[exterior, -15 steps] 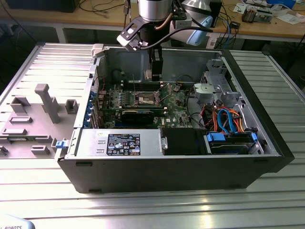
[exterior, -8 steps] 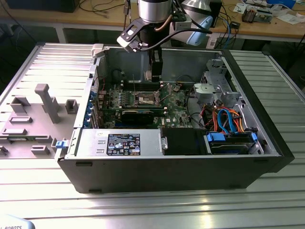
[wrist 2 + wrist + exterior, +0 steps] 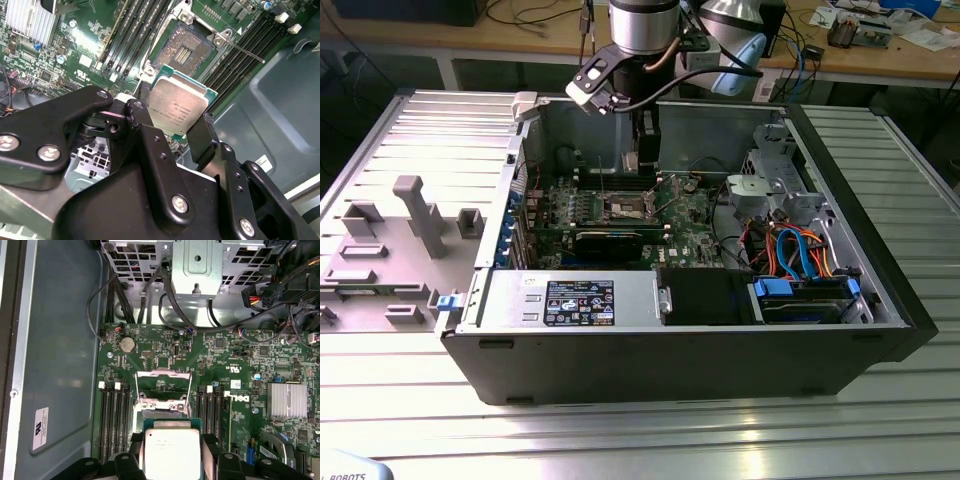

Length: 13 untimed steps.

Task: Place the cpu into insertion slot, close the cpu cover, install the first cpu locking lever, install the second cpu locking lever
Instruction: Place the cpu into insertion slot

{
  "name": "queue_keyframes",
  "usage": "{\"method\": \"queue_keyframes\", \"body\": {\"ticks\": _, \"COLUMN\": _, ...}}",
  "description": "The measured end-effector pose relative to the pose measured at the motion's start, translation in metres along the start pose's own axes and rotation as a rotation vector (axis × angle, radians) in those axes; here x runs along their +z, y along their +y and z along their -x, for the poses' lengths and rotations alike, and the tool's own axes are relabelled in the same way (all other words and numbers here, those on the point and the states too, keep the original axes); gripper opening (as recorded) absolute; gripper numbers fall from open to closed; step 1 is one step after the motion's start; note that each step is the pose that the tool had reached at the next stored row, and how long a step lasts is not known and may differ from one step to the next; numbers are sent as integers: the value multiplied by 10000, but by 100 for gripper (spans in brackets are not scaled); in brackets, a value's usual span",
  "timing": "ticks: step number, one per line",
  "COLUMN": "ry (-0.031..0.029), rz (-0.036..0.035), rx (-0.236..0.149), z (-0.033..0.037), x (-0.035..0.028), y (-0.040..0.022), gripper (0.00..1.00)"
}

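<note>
My gripper [image 3: 170, 116] is shut on the cpu [image 3: 177, 104], a small square chip with a silvery top, pinched by two opposite edges between black fingers [image 3: 137, 114]. In the first wrist view the cpu [image 3: 171, 451] hangs in the gripper [image 3: 172, 442] just short of the insertion slot, over the green motherboard [image 3: 220, 355]. The open slot [image 3: 183, 48] shows its bare contact field. The cpu cover [image 3: 163, 374] stands raised, a thin metal frame with a square window. A thin locking lever [image 3: 243, 51] sticks out beside the slot. In the exterior view the gripper [image 3: 640, 160] hovers above the slot [image 3: 625, 208] inside the case.
Black memory slots [image 3: 112, 420] flank the slot on both sides. A finned heatsink [image 3: 286, 400], a metal drive cage [image 3: 197, 262] and loose cables [image 3: 145, 295] lie around it. The case [image 3: 860, 330] holds a power supply [image 3: 560, 300] and blue cables [image 3: 800, 250]. A grey fixture [image 3: 415, 215] stands at the exterior view's left.
</note>
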State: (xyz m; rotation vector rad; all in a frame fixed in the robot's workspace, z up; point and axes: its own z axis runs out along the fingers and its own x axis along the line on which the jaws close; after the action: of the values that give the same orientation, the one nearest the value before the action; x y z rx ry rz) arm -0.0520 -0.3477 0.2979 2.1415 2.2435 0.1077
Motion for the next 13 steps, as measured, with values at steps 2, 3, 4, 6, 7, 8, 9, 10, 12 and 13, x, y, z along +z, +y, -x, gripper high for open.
{"method": "queue_keyframes", "body": {"ticks": 2, "ry": -1, "rz": 0, "rx": 0, "z": 0, "x": 15, "y": -1, "gripper": 54}}
{"method": "queue_keyframes", "body": {"ticks": 3, "ry": -2, "rz": -1, "rx": 0, "z": 1, "x": 15, "y": -1, "gripper": 54}}
{"method": "queue_keyframes", "body": {"ticks": 4, "ry": -2, "rz": -2, "rx": 0, "z": 1, "x": 16, "y": -1, "gripper": 54}}
{"method": "queue_keyframes", "body": {"ticks": 6, "ry": 0, "rz": 0, "rx": 0, "z": 0, "x": 17, "y": -1, "gripper": 54}}
{"method": "queue_keyframes", "body": {"ticks": 7, "ry": -1, "rz": 0, "rx": 0, "z": 0, "x": 17, "y": -1, "gripper": 54}}
{"method": "queue_keyframes", "body": {"ticks": 8, "ry": -1, "rz": -1, "rx": 0, "z": 1, "x": 17, "y": -1, "gripper": 54}}
{"method": "queue_keyframes", "body": {"ticks": 9, "ry": -1, "rz": 0, "rx": 0, "z": 1, "x": 17, "y": -1, "gripper": 54}}
{"method": "queue_keyframes", "body": {"ticks": 10, "ry": 0, "rz": 0, "rx": 0, "z": 1, "x": 17, "y": -1, "gripper": 54}}
{"method": "queue_keyframes", "body": {"ticks": 12, "ry": 0, "rz": 0, "rx": 0, "z": 1, "x": 18, "y": -1, "gripper": 54}}
{"method": "queue_keyframes", "body": {"ticks": 13, "ry": 0, "rz": 0, "rx": 0, "z": 1, "x": 18, "y": -1, "gripper": 54}}
